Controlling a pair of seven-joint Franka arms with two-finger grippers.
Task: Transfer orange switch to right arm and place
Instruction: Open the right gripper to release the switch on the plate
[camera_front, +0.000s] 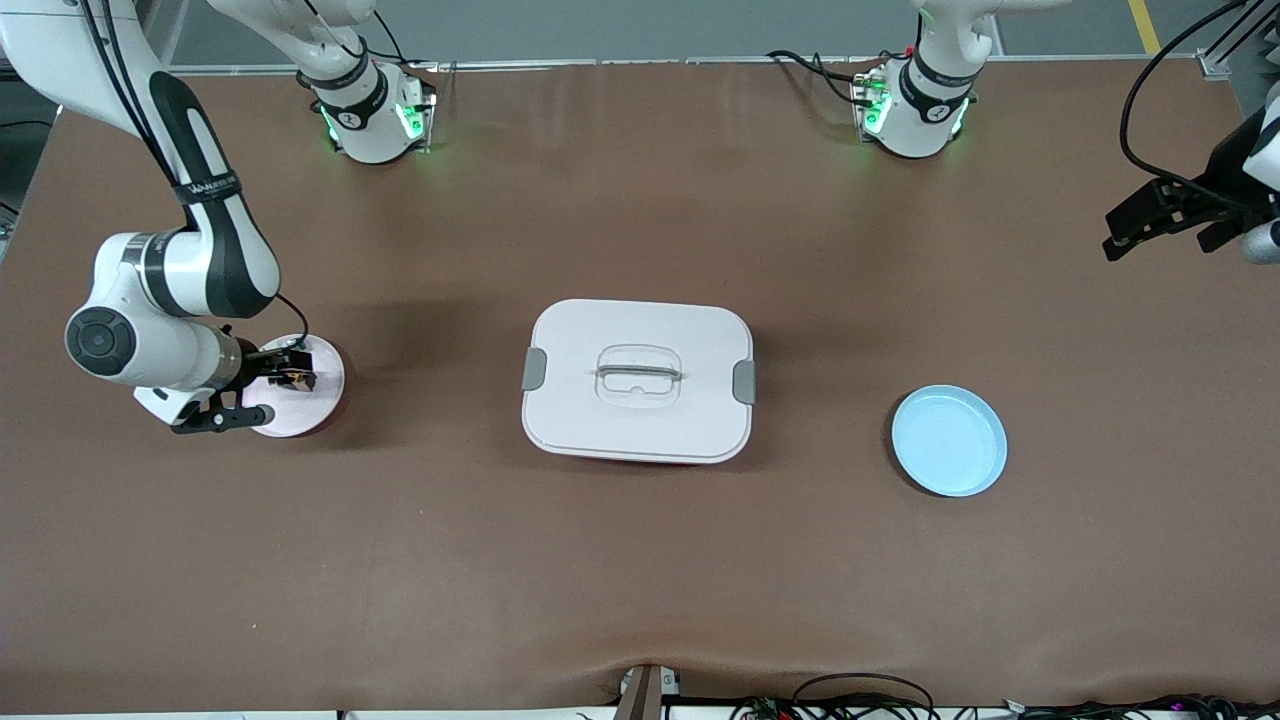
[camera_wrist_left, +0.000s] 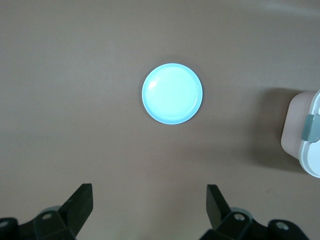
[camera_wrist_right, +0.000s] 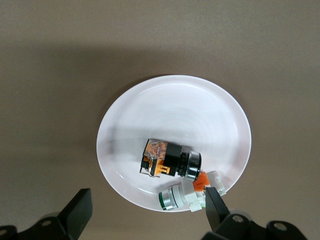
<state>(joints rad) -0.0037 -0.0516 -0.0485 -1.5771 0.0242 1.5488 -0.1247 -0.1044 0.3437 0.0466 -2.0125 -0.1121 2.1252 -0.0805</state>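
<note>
Right gripper (camera_front: 262, 392), at the right arm's end of the table, hangs low over a round white plate (camera_front: 325, 395); from my remote station I see its two black fingers (camera_wrist_right: 75, 212) spread wide and holding nothing. On that plate lies the orange switch (camera_wrist_right: 167, 159) — a tiny black block with an orange-tan middle and a dark round collar at one end. It rests on its side within the plate's rim, free of both fingers. Just beside it, touching or nearly so, lies a small silvery-white piece (camera_wrist_right: 187, 196) with a green ring and an orange-red speck, close to one fingertip.

At the middle of the brown table (camera_front: 640, 580) sits a white rectangular lidded box (camera_front: 638, 380) with rounded corners, a grey clasp at each short end and a clear handle on its lid. It stands well apart from both plates.

Toward the left arm's end lies a round pale-blue plate (camera_front: 949, 441), bare, a little nearer the front camera than the box.

Left gripper (camera_front: 1150, 222) waits in the air over the table's edge at its own end — its black fingers (camera_wrist_left: 80, 202) are wide apart and hold nothing.
</note>
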